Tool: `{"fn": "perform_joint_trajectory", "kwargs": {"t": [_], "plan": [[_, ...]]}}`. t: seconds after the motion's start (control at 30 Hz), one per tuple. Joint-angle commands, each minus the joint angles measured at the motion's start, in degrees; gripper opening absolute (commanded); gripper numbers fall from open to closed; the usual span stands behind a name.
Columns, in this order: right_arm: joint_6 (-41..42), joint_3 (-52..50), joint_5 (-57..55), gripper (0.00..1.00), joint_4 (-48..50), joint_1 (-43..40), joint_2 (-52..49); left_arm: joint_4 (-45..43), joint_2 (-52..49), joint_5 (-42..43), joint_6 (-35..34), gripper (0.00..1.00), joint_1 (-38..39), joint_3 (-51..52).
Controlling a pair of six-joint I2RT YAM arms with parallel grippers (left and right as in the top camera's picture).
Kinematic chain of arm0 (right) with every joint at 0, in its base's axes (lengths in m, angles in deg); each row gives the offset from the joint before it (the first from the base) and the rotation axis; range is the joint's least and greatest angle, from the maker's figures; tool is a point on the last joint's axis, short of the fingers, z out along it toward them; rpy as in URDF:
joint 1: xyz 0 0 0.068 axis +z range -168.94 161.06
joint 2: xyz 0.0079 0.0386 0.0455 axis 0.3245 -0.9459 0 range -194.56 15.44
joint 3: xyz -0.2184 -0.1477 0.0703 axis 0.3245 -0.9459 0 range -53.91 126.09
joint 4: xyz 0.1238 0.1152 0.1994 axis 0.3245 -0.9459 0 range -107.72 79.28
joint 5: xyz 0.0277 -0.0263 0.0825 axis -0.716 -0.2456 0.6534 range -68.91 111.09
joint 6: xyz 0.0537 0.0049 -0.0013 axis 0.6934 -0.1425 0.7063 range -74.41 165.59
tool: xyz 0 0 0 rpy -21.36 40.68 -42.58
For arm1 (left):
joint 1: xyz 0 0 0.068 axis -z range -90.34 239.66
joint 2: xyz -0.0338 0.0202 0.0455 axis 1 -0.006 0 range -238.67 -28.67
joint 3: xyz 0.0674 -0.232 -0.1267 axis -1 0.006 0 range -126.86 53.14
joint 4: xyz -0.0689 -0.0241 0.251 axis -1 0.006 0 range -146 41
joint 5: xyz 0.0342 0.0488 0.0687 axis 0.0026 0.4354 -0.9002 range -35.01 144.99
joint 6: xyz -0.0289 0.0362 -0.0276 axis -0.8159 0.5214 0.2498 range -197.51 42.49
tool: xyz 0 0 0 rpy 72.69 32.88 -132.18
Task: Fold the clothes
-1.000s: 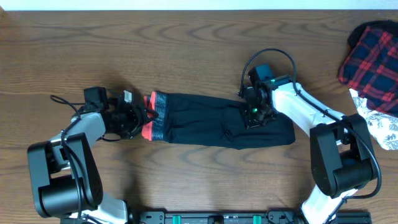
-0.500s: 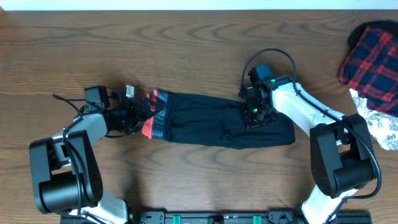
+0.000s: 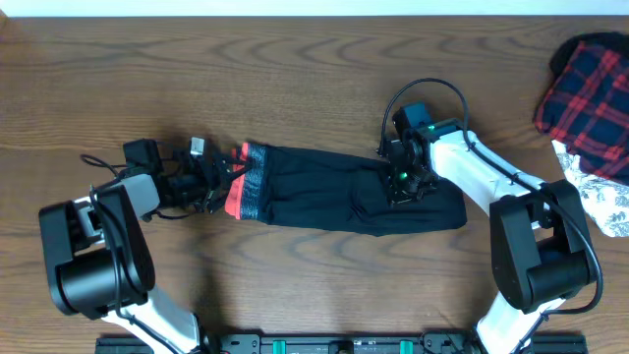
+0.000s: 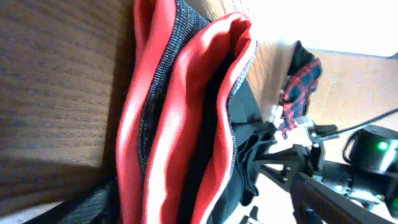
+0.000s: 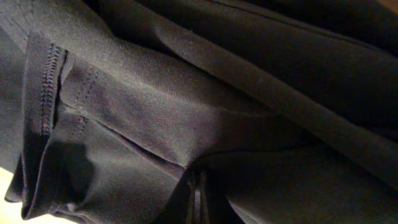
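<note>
The black trousers (image 3: 324,192) lie folded in a long strip across the middle of the table, with the grey-flecked, red-edged waistband (image 3: 246,187) at the left end. My left gripper (image 3: 218,182) is at the waistband and open. In the left wrist view the red edges (image 4: 180,124) fill the frame and run down between the fingers. My right gripper (image 3: 405,187) sits on the trouser legs near the right end. In the right wrist view its fingers (image 5: 196,202) are shut on a pinch of black fabric (image 5: 186,106).
A red-and-black plaid garment (image 3: 590,84) lies at the far right edge, with a white floral cloth (image 3: 600,202) below it. The plaid also shows far off in the left wrist view (image 4: 301,81). Bare wood lies around the trousers.
My left gripper has opened wider, and the waistband has stayed where it was. The right arm has not moved.
</note>
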Motion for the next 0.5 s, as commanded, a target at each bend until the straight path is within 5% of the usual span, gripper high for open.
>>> {"fn": "perform_joint_trajectory", "kwargs": {"t": [0.0, 0.47], "plan": [[0.35, -0.15, 0.48, 0.04, -0.15, 0.42, -0.2, 2.08, -8.09, -19.28, -0.15, 0.83, 0.68, 4.39], [0.35, -0.15, 0.48, 0.04, 0.13, 0.42, -0.2, 1.51, -8.07, -19.19, -0.17, 0.52, 0.7, 4.28]]}}
